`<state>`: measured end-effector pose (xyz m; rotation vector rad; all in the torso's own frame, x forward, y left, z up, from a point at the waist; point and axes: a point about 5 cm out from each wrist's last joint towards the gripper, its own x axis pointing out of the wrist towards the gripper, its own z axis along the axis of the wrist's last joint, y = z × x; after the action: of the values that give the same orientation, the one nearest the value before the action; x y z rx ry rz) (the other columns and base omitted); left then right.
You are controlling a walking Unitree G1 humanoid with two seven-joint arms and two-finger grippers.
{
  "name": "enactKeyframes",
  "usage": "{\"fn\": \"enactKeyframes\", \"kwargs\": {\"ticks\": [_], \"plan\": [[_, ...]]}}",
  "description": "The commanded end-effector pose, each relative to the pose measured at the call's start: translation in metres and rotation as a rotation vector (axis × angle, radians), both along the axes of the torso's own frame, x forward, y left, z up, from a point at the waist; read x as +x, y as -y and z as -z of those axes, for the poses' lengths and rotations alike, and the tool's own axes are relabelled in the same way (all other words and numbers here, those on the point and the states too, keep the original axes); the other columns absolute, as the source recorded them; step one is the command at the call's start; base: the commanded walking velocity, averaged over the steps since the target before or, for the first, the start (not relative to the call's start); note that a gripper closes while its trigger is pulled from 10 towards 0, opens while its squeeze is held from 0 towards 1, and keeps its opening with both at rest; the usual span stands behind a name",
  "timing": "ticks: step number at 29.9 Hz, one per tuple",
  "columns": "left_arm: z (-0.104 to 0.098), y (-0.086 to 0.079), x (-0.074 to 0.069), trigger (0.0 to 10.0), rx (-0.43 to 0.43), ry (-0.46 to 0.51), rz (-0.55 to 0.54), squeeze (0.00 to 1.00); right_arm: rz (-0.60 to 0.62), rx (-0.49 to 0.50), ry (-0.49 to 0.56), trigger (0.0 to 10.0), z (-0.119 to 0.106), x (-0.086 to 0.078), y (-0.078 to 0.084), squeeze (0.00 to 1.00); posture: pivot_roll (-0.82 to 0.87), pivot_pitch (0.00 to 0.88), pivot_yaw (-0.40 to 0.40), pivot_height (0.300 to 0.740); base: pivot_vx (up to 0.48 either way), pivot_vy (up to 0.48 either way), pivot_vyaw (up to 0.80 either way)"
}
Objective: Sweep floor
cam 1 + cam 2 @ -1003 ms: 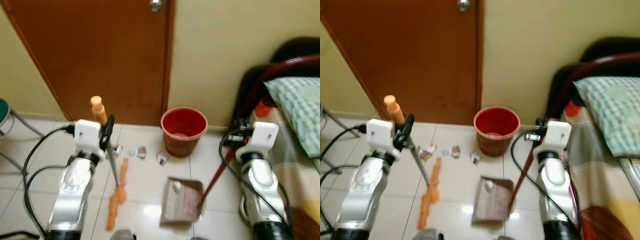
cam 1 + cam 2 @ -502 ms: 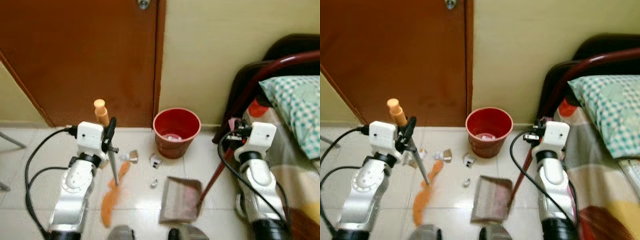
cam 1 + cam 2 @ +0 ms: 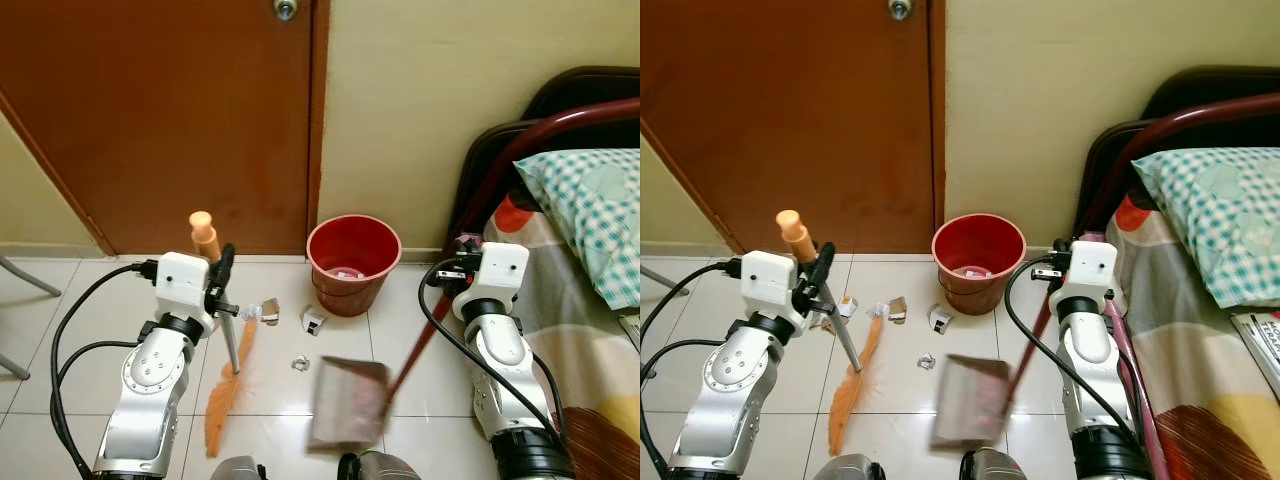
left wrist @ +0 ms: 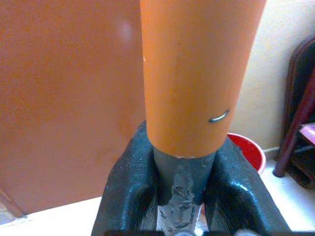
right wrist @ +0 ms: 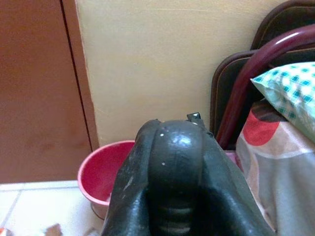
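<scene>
I hold the broom (image 3: 228,372) in the left gripper (image 3: 217,283), its fingers (image 4: 129,191) clamped on the grey shaft just under the orange handle tip. The right gripper (image 3: 462,272) is closed on the top of the dustpan (image 3: 347,402) handle, which slopes down to the left.

Changes over the last 1 s: the broom's orange bristles have shifted slightly nearer, and the dustpan now reads blurred and lies a little further left, so I judge it is in motion. The scrap seen in the pan earlier cannot be confirmed now because of the blur.

Debris position: 1 crumpled scrap (image 3: 300,364) lies between bristles and pan, just beside the pan's far-left corner. Several more scraps (image 3: 268,313) sit further off, near the red bucket (image 3: 352,264) by the door (image 3: 170,110). Sweeping is incomplete.
</scene>
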<state>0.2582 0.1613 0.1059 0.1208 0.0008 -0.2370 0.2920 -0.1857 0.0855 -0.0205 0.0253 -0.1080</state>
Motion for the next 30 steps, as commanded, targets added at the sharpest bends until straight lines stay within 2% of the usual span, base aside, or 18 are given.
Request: {"fn": "enactKeyframes", "kwargs": {"ticks": [1,4,5,10,15,18,25,30], "plan": [[-0.004,0.011,0.003,10.0,-0.011,-0.002,0.074,0.0,0.015,-0.028,0.024,10.0,-0.006,0.008,-0.002,0.0,0.03,0.077,-0.026,0.74,0.0,0.0,0.0],[-0.004,0.037,0.005,10.0,0.009,-0.004,0.253,0.0,0.114,-0.111,-0.013,10.0,0.0,0.018,-0.002,0.0,0.04,0.084,-0.029,0.74,0.0,0.0,0.0],[-0.004,0.037,0.005,10.0,0.009,-0.004,0.253,0.0,0.114,-0.111,-0.013,10.0,0.0,0.018,-0.002,0.0,0.04,0.084,-0.029,0.74,0.0,0.0,0.0],[-0.007,0.064,0.0,10.0,-0.023,-0.022,0.405,0.0,0.216,-0.15,-0.029,10.0,0.0,0.026,0.002,0.0,0.05,0.094,-0.024,0.74,0.0,0.0,0.0],[-0.01,0.075,-0.005,10.0,-0.057,-0.032,0.471,0.0,0.25,-0.146,-0.05,10.0,0.004,0.033,0.001,0.0,0.05,0.103,-0.018,0.74,0.0,0.0,0.0],[-0.016,0.08,-0.005,10.0,-0.082,-0.025,0.498,0.0,0.254,-0.187,-0.073,10.0,0.007,0.038,-0.006,0.0,0.06,0.111,-0.018,0.74,0.0,0.0,0.0],[-0.033,0.087,-0.002,10.0,-0.163,0.004,0.501,0.0,0.212,-0.18,-0.1,10.0,0.011,0.043,-0.022,0.0,0.06,0.117,-0.027,0.74,0.0,0.0,0.0],[-0.052,0.083,0.013,10.0,-0.343,0.04,0.374,0.0,0.148,-0.116,-0.146,10.0,0.019,0.044,-0.043,0.0,0.06,0.12,-0.032,0.74,0.0,0.0,0.0]]}}
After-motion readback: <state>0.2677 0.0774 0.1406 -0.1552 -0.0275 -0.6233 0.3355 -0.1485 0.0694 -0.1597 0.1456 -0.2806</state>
